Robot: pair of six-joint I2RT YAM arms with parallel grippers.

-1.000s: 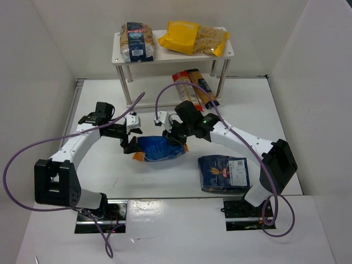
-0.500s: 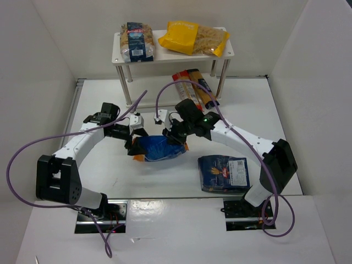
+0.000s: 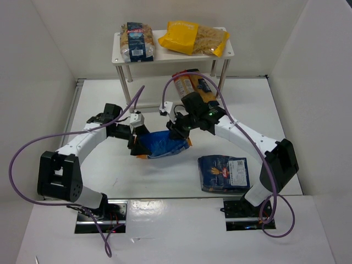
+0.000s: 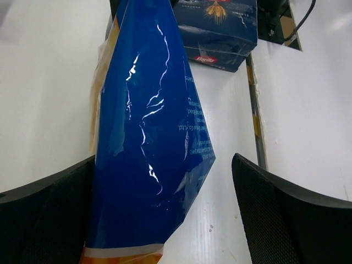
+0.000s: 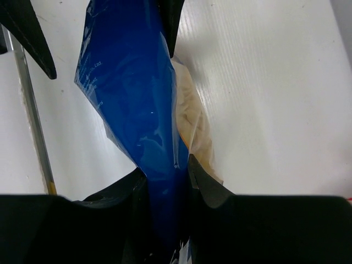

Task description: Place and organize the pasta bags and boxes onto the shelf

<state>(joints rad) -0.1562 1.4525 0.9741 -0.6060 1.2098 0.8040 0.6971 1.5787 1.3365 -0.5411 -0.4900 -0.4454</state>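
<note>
Setup: one white tabletop (image 3: 110,176), matte and flat, walled by white panels. One small white shelf (image 3: 165,59), rectangular, stood on thin silver metal legs at the far edge. Two white-and-black arms were present, left arm (image 3: 82,140) and right arm (image 3: 247,140), each trailing one purple cable (image 3: 16,165). Packs counted: one yellow bag (image 3: 190,36), crinkled film, lying flat on the right of the top tier. One blue-labelled clear bag (image 3: 137,42) lay on the left of the same tier, apart from the yellow one. One flat dark blue pack (image 3: 223,173), box-shaped with glossy print, lay on the tabletop near the right arm's base. Long red and orange packets (image 3: 190,85) lay below the shelf front, partly behind the right arm, so the count was uncertain. One blue-and-orange bag (image 3: 162,144), glossy creased film, hung over the tabletop centre between both grippers, well short of the shelf. It was held up off the surface. The right gripper (image 3: 177,132) had its jaws clamped on one end of this bag, pinching the blue film. The left gripper (image 3: 136,144) had its jaws spread wide, straddling the opposite end without squeezing it.
</note>
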